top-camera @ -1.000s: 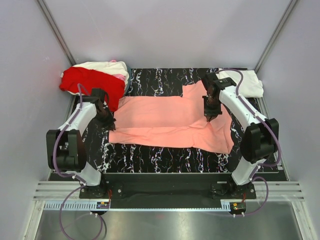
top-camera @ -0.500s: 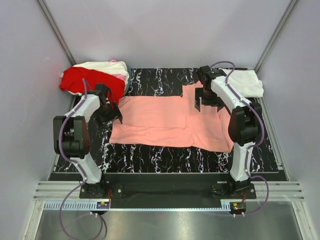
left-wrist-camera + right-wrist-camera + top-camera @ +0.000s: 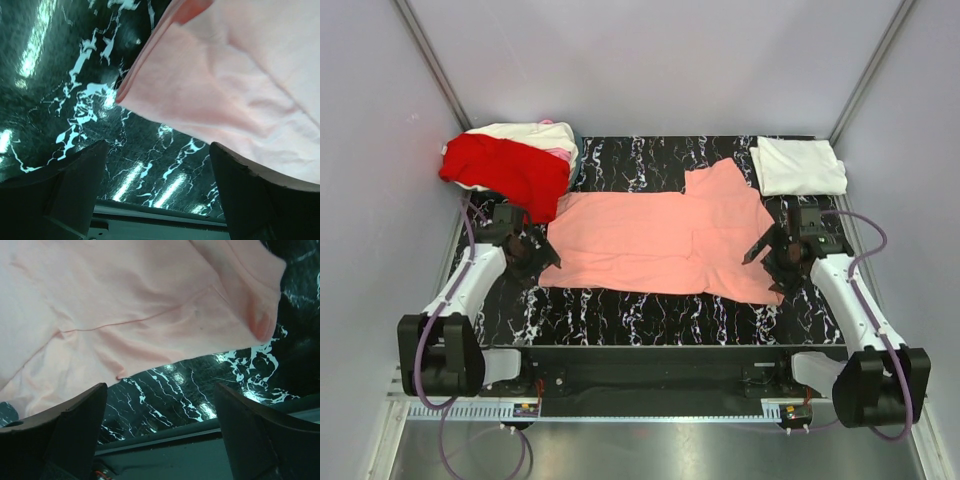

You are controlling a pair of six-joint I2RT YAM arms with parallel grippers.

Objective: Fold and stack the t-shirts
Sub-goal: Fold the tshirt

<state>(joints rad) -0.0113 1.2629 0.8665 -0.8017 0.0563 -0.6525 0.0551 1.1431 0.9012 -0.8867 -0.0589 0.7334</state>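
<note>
- salmon tee [image 3: 650, 240] lies flat across the middle of the table [image 3: 620, 315], long side running left to right
- one flap of it sticks out toward the far side, right of centre; its near-right corner reaches closest to the table's near edge
- left wrist view shows two layers at the tee's left edge, top layer slightly curled up
- left gripper [image 3: 528, 258] is low at the tee's near-left corner, just left of the cloth edge
- its fingers [image 3: 75, 187] are spread wide with only marbled tabletop between them, nothing held
- right gripper [image 3: 767, 256] is low at the tee's near-right corner
- its fingers [image 3: 75, 425] are spread wide too, with the hem edge and bare table in the gap, nothing gripped; cannot tell whether a finger touches the cloth
- red tee [image 3: 505, 172] is crumpled on the pile at the far-left corner, draped over a cream tee [image 3: 525, 131], with a bit of pale pink tee [image 3: 560, 153] showing at the pile's right side
- the red tee's near end hangs down close to the left arm
- white tee [image 3: 800, 165] is folded into a neat rectangle at the far-right corner, just beside the salmon tee's far flap; cannot tell whether they touch
</note>
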